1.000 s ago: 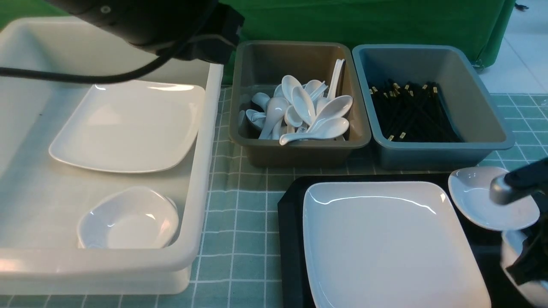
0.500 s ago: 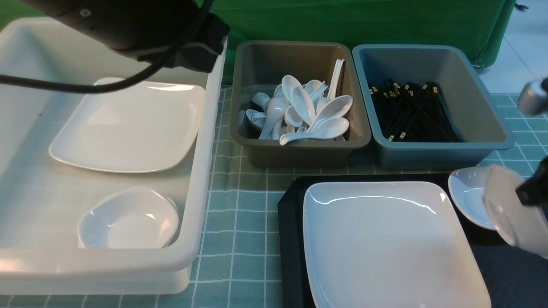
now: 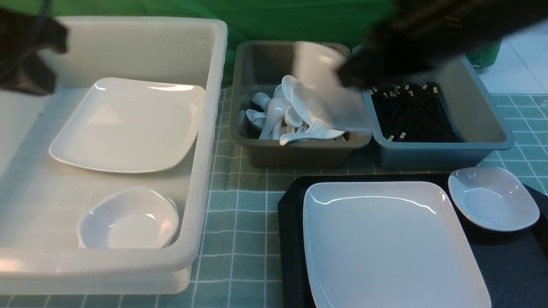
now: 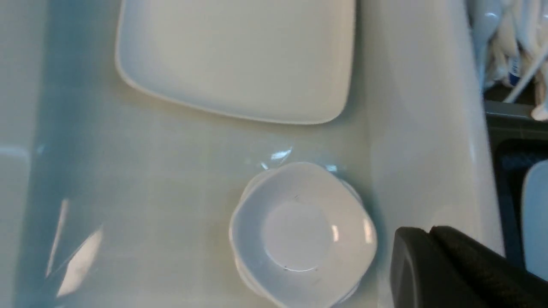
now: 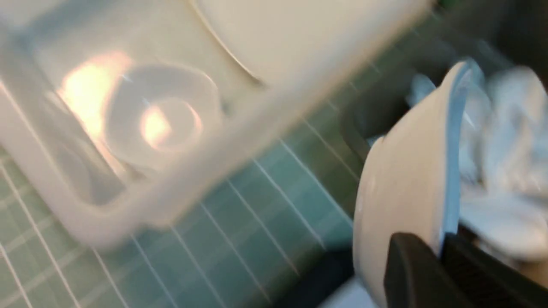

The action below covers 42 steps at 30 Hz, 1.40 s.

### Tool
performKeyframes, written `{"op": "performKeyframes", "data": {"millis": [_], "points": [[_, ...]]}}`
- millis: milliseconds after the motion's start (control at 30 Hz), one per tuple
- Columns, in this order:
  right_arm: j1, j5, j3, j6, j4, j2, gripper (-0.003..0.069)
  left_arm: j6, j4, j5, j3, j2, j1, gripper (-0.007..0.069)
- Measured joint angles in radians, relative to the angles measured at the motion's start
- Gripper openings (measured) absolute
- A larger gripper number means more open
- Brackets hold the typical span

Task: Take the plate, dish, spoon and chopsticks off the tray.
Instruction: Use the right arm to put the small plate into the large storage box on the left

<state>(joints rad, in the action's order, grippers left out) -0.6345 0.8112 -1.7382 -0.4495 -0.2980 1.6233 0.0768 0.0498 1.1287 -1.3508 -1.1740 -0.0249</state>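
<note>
White dish [image 3: 332, 92] hangs tilted from right gripper [image 5: 439, 244], jaws pinched on its wall, over brown tub [image 3: 299, 158] and its spoons [image 3: 317, 133]. Left gripper [image 4: 430, 234] is closed on nothing, over white tub [image 3: 199, 171].

Risks: thin grip on a glossy wall; fast travel (blur) could make it swing or slip, dropping it among the spoons. Carried too low, it could clip the white tub's rim. Released high or off-centre over the stacked dishes [image 3: 130, 226], it could slide off or chip. Arms could collide if left doesn't give room.

Look: held dish is small, smooth, curved, with a pale thin edge. Second dish [image 3: 492, 199] sits upright at the far right of black tray [image 3: 291, 239]. Plate [image 3: 389, 244] lies flat beside it: square, rounded corners, shiny, low rim. No spoon or chopsticks visible on the tray; its near part is out of frame.
</note>
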Motion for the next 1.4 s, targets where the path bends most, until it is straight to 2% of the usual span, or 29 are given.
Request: {"op": "performKeyframes", "data": {"millis": [200, 367, 500, 633, 833, 1000, 1067, 1200, 1400], "points": [[-0.165, -0.017, -0.32, -0.012, -0.003, 0.302, 0.0064, -0.069, 0.084, -0.06, 0.136, 0.156, -0.223, 0.001], [-0.253, -0.025, -0.487, -0.025, -0.004, 0.499, 0.0064, -0.114, 0.123, -0.069, 0.152, 0.22, -0.321, 0.001], [-0.29, -0.069, -0.524, -0.057, 0.007, 0.592, 0.0064, -0.125, 0.142, -0.068, 0.153, 0.225, -0.331, 0.001], [-0.315, -0.091, -0.525, -0.07, 0.086, 0.666, 0.0064, -0.14, 0.158, -0.068, 0.159, 0.225, -0.333, 0.001], [-0.322, -0.106, -0.525, -0.074, 0.135, 0.705, 0.0083, -0.148, 0.159, -0.069, 0.159, 0.225, -0.333, 0.001], [-0.326, -0.108, -0.525, -0.034, 0.135, 0.724, 0.0181, -0.15, 0.159, -0.074, 0.161, 0.225, -0.333, 0.001], [-0.336, -0.097, -0.525, -0.013, 0.135, 0.725, 0.0267, -0.15, 0.159, -0.076, 0.162, 0.225, -0.333, 0.001], [-0.359, -0.077, -0.53, -0.009, 0.134, 0.725, 0.0306, -0.151, 0.159, -0.076, 0.162, 0.225, -0.333, 0.001], [-0.378, -0.06, -0.53, -0.008, 0.132, 0.725, 0.0311, -0.156, 0.161, -0.078, 0.162, 0.225, -0.333, 0.001]]}}
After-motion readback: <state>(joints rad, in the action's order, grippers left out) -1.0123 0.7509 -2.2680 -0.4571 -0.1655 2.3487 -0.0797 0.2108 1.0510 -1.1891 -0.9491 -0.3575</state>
